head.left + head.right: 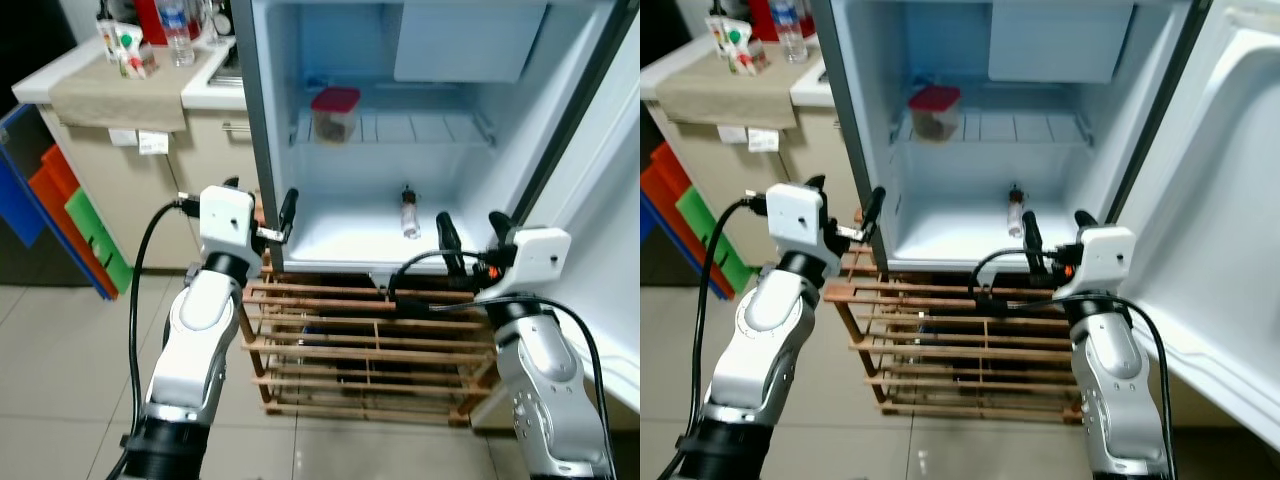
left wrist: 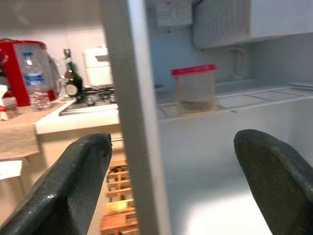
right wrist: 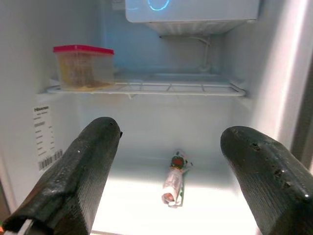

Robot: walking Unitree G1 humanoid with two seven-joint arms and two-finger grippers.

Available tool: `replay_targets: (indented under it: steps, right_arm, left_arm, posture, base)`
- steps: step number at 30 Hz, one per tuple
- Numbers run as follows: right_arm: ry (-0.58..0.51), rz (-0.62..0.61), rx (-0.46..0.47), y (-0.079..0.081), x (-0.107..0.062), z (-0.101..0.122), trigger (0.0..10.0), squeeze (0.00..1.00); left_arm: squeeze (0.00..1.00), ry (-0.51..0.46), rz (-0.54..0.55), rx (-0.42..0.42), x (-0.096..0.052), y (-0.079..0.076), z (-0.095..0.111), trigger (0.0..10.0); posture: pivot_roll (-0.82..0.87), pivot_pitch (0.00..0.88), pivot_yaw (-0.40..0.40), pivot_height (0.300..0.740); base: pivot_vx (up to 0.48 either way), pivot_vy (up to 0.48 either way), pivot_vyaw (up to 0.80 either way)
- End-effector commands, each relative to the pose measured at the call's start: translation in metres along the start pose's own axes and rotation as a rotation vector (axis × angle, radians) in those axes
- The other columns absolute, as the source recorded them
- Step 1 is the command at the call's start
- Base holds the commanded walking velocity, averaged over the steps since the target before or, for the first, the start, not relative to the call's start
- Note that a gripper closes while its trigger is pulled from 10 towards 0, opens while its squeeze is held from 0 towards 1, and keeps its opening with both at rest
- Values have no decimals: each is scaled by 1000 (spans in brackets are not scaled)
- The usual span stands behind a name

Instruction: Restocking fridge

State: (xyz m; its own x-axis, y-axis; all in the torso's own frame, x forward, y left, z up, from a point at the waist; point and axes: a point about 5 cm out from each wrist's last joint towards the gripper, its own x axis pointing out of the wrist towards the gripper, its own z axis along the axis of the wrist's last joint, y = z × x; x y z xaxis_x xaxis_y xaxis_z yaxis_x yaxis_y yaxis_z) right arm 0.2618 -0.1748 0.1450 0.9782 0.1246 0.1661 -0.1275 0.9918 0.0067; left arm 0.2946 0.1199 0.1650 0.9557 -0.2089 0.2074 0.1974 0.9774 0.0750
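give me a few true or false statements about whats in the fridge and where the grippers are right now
1. The red-lidded container sits on the fridge's wire shelf. True.
2. The small bottle stands upright on the fridge floor. False: it lies on its side there.
3. The right gripper is shut on the bottle. False: its fingers are open and empty, in front of the open fridge.
4. The left gripper is open by the fridge's left wall edge. True.
5. A wooden rack stands under the fridge. True.
6. The water bottle is inside the fridge. False: it stands on the counter to the left.
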Motion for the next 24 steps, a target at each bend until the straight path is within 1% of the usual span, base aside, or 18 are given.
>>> replay_targets:
  steps: [1,11,15,19,21,24]
  right_arm:
    - [-13,8,-2,0,1,3,10000,0]
    - [-7,11,7,-1,0,3,10000,0]
    - [16,-3,36,-2,-3,-2,10000,0]
    - [28,-6,33,-4,-6,-4,10000,0]
    - [33,-5,30,-4,-7,-5,10000,0]
    - [45,3,20,-5,-9,-6,10000,0]
  left_arm:
    - [0,12,10,-1,1,-1,-2,10000]
    - [0,24,26,-6,2,0,-5,10000]
    - [0,41,38,-15,0,3,-9,10000]
    - [0,54,45,-17,-2,5,-12,10000]
    - [0,68,51,-24,-2,5,-14,10000]
    - [0,62,39,-48,-2,4,-14,10000]
  posture:
    - [-139,0,18,740]
    - [-142,0,14,740]
    - [-143,0,14,740]
    - [-143,0,12,740]
    - [-145,0,9,740]
    - [-146,0,8,740]
  base:
    - [-259,0,0]
    - [-283,0,0]
    - [-300,0,0]
    - [-276,0,0]
    - [0,0,0]
    - [0,0,0]
